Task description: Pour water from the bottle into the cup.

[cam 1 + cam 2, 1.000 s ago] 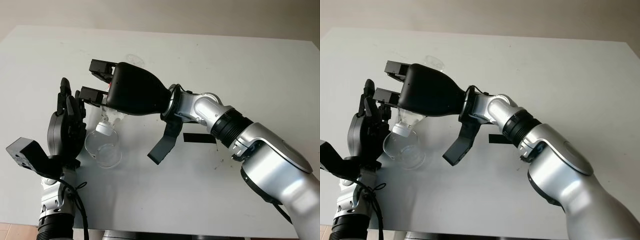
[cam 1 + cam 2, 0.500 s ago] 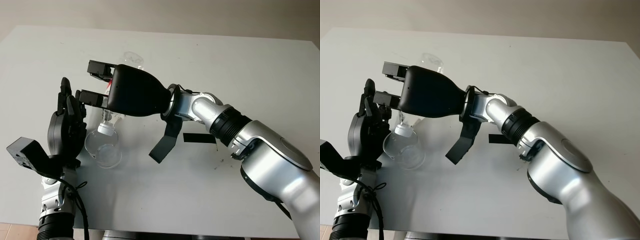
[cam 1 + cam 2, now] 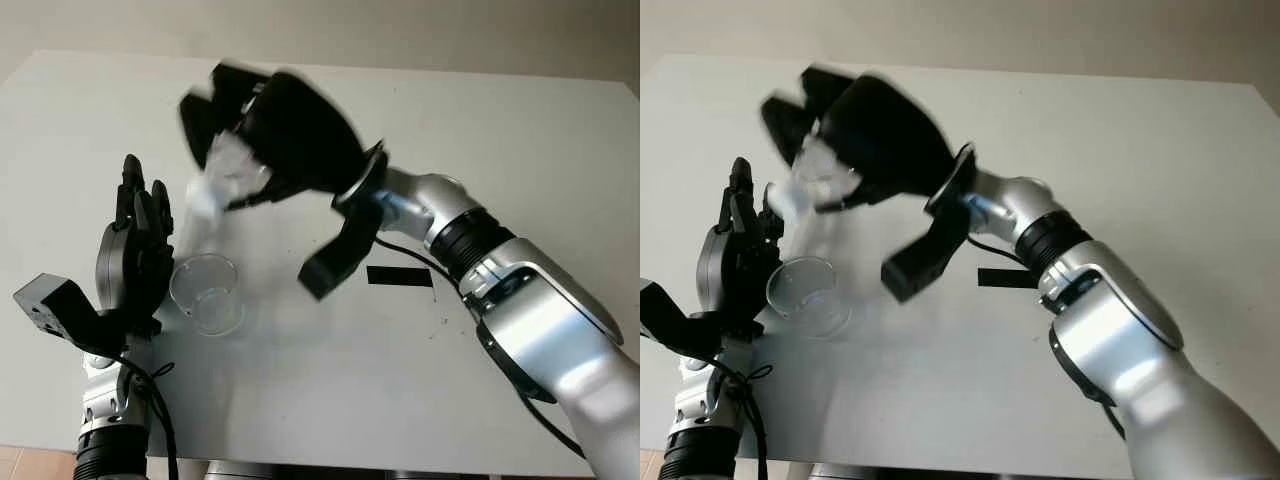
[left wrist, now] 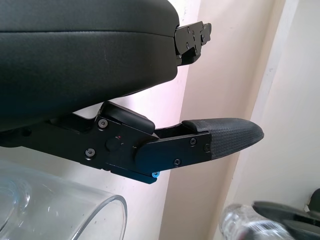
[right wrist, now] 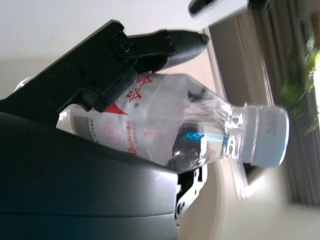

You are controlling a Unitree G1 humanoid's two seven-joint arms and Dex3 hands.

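We see the right hand (image 3: 250, 140) clamped around the bottle (image 5: 190, 125), upper left above the cup (image 3: 205, 293); left hand (image 3: 135, 260) open beside it. Pour seems over; next, set bottle down upright.

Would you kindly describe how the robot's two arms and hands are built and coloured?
Both arms are silver-grey metal with black ribbed joint rings. The right hand has a glossy black shell and black fingers with textured pads. The left hand is black too, with visible screws, a boxy black wrist camera and black cables along the forearm.
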